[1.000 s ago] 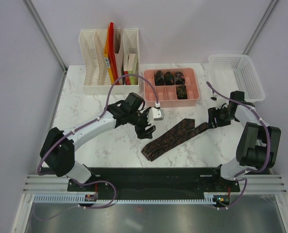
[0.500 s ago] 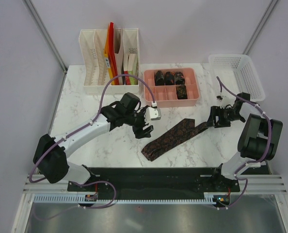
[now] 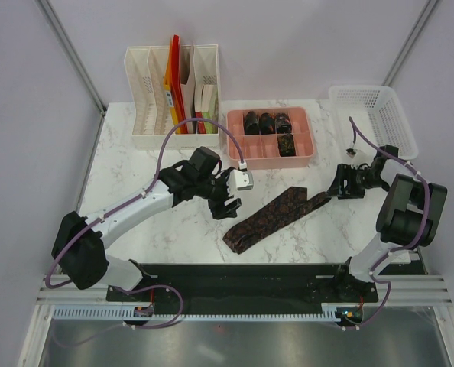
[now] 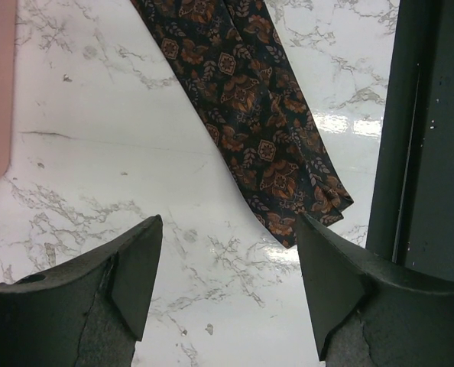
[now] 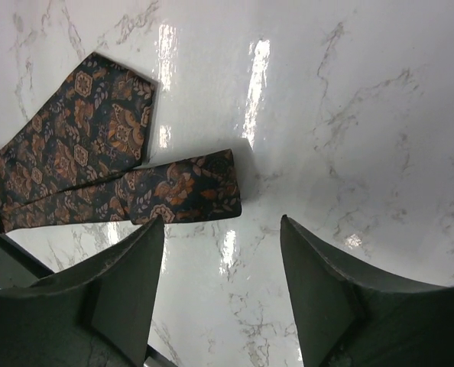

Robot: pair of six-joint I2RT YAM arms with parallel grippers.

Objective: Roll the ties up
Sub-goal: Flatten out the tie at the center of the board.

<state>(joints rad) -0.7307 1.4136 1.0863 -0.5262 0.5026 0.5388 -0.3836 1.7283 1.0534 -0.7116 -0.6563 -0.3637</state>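
A: Looking from above, where did the loose tie (image 3: 277,218) lie?

B: It lay flat and unrolled on the marble table (image 3: 150,153), slanting between the two arms and doubled over on itself. Four rolled ties (image 3: 267,122) sat in the pink tray (image 3: 271,158) behind it.

A: And the left gripper (image 3: 227,205)?

B: Its fingers were spread wide with nothing between them, just left of the tie. The wrist view showed the folded end ahead of them.

A: The right gripper (image 3: 337,188)?

B: It was spread too, and empty, close to the tie's other end, where the narrow tail lay beside the wide pointed tip.
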